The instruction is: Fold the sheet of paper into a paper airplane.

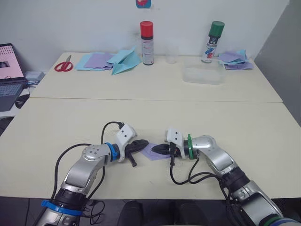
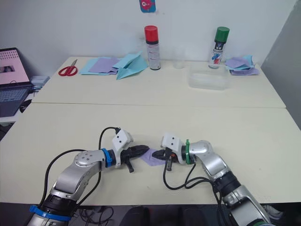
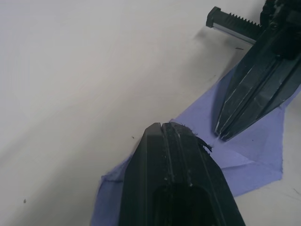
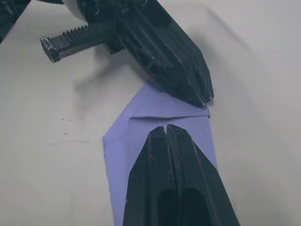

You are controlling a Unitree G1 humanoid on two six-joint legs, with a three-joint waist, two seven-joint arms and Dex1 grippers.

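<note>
Jaws clenched on both the left gripper [image 1: 141, 144] and right gripper [image 1: 159, 149], tips pressing the sheet of paper [image 1: 153, 151] flat on the near tabletop [image 1: 141, 117]. Judged mid-crease; next needs one tip sliding along the fold. Beyond: light-blue airplane [image 1: 126, 61], spray cans [image 1: 147, 42], scissors [image 1: 63, 65].

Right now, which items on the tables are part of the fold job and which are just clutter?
In the job:
- purple sheet, partly folded, flat on the near table
- left gripper, shut, tip on the sheet
- right gripper, shut, tip on the sheet

Lying about, far table:
- scissors
- blue airplane
- paper piles
- red-capped can
- green-capped can
- clear tray
- laptop, off to the left
</note>
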